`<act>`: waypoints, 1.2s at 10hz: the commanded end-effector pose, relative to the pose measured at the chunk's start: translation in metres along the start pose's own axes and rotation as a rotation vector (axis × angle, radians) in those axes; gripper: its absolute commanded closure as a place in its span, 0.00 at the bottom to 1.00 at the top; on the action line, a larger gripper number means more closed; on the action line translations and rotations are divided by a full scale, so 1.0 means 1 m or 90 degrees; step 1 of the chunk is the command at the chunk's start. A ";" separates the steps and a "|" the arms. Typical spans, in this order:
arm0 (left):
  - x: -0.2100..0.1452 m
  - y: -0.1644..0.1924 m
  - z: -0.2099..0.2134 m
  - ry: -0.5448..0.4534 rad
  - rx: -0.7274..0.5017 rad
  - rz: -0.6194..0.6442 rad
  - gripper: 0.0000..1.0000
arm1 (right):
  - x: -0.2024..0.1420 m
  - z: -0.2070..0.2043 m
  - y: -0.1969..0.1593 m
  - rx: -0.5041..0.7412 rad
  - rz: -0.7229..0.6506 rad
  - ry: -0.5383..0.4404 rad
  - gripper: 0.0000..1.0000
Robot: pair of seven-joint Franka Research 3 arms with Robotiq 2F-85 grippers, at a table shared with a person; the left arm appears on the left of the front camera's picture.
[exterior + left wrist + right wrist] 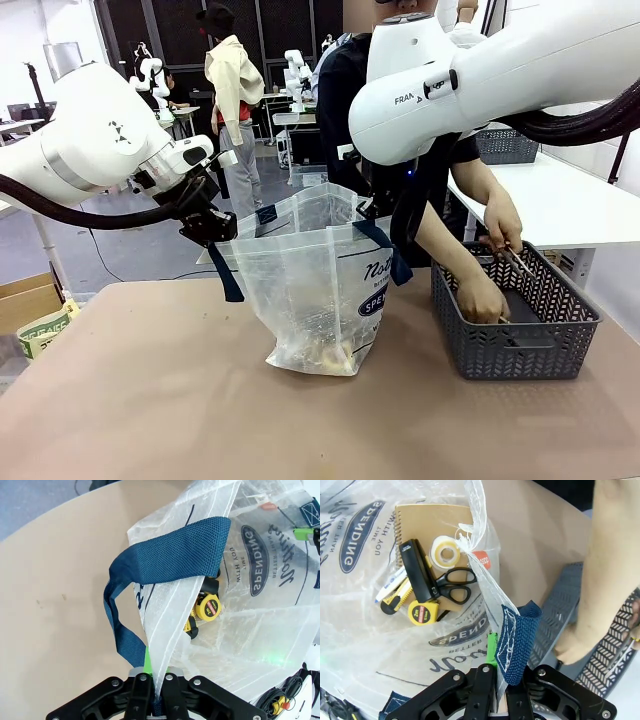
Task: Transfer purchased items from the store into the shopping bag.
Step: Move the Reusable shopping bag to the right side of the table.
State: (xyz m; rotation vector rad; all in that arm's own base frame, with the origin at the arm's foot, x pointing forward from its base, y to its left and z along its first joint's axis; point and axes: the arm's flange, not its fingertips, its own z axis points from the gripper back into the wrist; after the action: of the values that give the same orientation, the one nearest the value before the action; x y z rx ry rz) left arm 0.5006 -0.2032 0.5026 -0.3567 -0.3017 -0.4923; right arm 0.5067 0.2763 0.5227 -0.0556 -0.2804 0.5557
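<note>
The shopping bag point(310, 285) stands open mid-table. My left gripper point(215, 228) is shut on its left rim, and the left wrist view shows the left gripper point(155, 681) pinching the plastic beside the navy handle point(170, 555). My right gripper point(497, 674) is shut on the opposite rim at a handle end point(517, 640). Inside lie purchased items: a brown spiral notebook point(430, 522), a tape roll point(445, 552), scissors point(455, 585), a black tool point(417, 567) and a yellow tape measure point(422, 612). The person's hands point(483, 300) reach into the store point(520, 345), one holding a thin tool point(516, 260).
The grey basket sits at the table's right, close to the bag. A cardboard box point(25, 300) stands off the table's left edge. White tables point(560, 200) and other people are behind. Bare tabletop point(150, 400) lies in front.
</note>
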 end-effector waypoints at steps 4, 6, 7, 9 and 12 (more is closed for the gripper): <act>0.000 0.001 0.003 -0.003 0.001 0.001 1.00 | 0.000 -0.001 -0.001 0.000 -0.002 0.001 1.00; 0.000 0.001 0.003 -0.003 0.001 0.001 1.00 | 0.000 -0.001 -0.001 0.000 -0.002 0.001 1.00; 0.000 0.001 0.003 -0.003 0.001 0.001 1.00 | 0.000 -0.001 -0.001 0.000 -0.002 0.001 1.00; 0.000 0.001 0.003 -0.003 0.001 0.001 1.00 | 0.000 -0.001 -0.001 0.000 -0.002 0.001 1.00; 0.000 0.001 0.003 -0.003 0.001 0.001 1.00 | 0.000 -0.001 -0.001 0.000 -0.002 0.001 1.00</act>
State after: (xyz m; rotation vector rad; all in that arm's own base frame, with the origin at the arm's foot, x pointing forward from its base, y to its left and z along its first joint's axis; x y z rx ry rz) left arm 0.5006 -0.2032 0.5026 -0.3567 -0.3017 -0.4923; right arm 0.5067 0.2763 0.5227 -0.0556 -0.2804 0.5557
